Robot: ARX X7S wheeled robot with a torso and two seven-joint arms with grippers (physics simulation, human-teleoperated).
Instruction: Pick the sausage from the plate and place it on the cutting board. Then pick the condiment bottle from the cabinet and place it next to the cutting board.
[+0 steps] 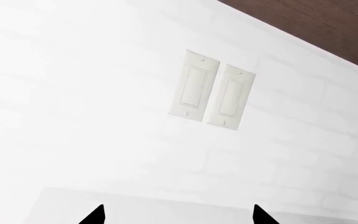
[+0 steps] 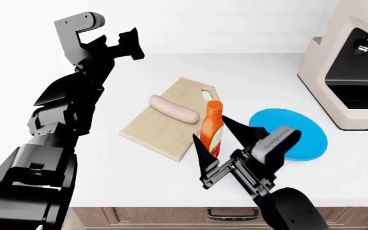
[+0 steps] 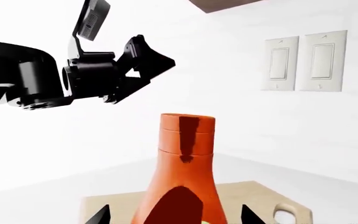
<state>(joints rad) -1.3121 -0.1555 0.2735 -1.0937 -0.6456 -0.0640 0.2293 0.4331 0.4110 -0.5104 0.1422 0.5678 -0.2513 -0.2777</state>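
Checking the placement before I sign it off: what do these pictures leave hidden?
- Tall orange condiment bottle: base hidden by the right gripper in head view, cut off in right wrist view, so standing contact is unknown.
- Bright blue plate: partly covered by that gripper.
- Left gripper: only fingertips show in left wrist view.

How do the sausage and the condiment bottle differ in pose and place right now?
The sausage lies flat on the cutting board; the condiment bottle stands upright beside the board. The sausage is untouched; the bottle stands between the open fingers of the right tool. Sausage pale pink, bottle orange.
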